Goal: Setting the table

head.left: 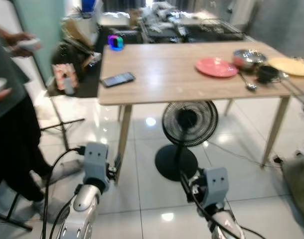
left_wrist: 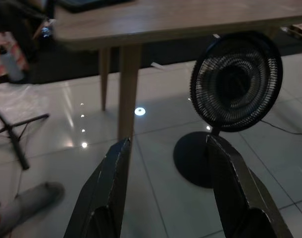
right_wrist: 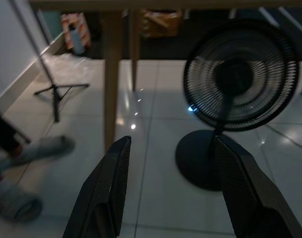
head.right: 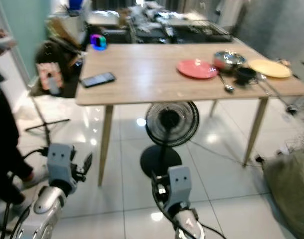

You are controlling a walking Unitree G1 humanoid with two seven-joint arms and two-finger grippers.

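Left eye view: dishes far off on wooden table (head.left: 157, 74) — pink plate (head.left: 216, 67), metal bowl (head.left: 249, 58), yellow plate (head.left: 290, 65), spoon (head.left: 247, 82). Left gripper (left_wrist: 168, 191) and right gripper (right_wrist: 173, 191) spread apart, holding nothing, up near table height. Risk while approaching: bumping black fan (head.left: 189, 123) under the table, or snagging its cable.

A wooden table (head.left: 157, 69) stands ahead of me on slanted legs, and I take it as my landmark. Under it a black pedestal fan (head.left: 189, 122) sits on glossy white floor tiles (head.left: 142, 189) that throw back spots of ceiling light. Beyond the table's far edge runs a cluttered counter (head.left: 182, 27). Off its left end a teal wall (head.left: 40, 25) rises, with a thin black tripod stand (head.left: 62, 124) on the floor near that corner.
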